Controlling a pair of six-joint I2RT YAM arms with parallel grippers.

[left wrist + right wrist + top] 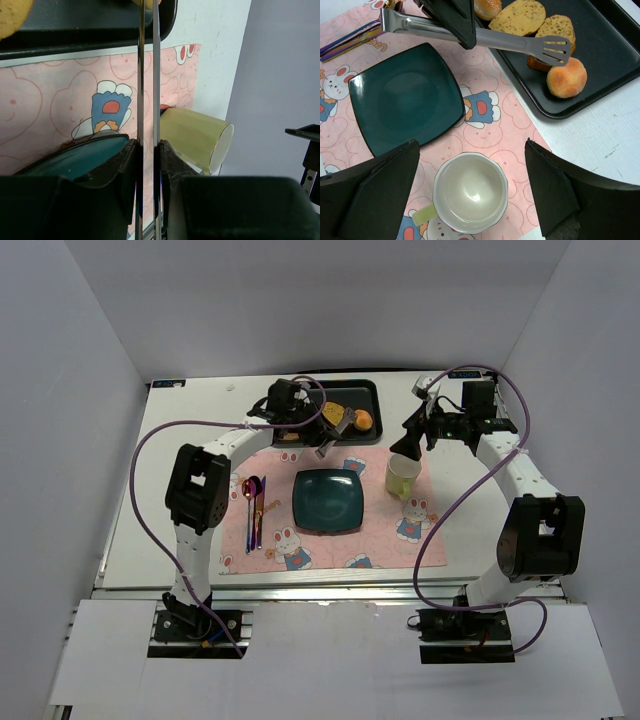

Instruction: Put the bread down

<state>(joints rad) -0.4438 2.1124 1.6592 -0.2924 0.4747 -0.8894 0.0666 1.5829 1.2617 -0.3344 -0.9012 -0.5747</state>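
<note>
On my remote feed: the bun (pixel 566 77) is glossy golden orange-brown, the tray (pixel 612 45) black, the toasted slices (pixel 517 17) speckled yellow. The tongs (pixel 470 36) are silver, the square plate (pixel 405 97) dark teal, the mug (pixel 470 192) pale yellow-green, and the placemat (pixel 514 109) pink, printed with white rabbits in blue and heart outlines.

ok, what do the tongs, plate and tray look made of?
The tongs look like metal, likely stainless steel: silvery, with a brushed sheen and bright highlights. The plate is probably glazed ceramic: dark teal with soft glossy reflections. The tray is black, matte to semi-gloss; plastic or coated metal, can't tell which.
</note>
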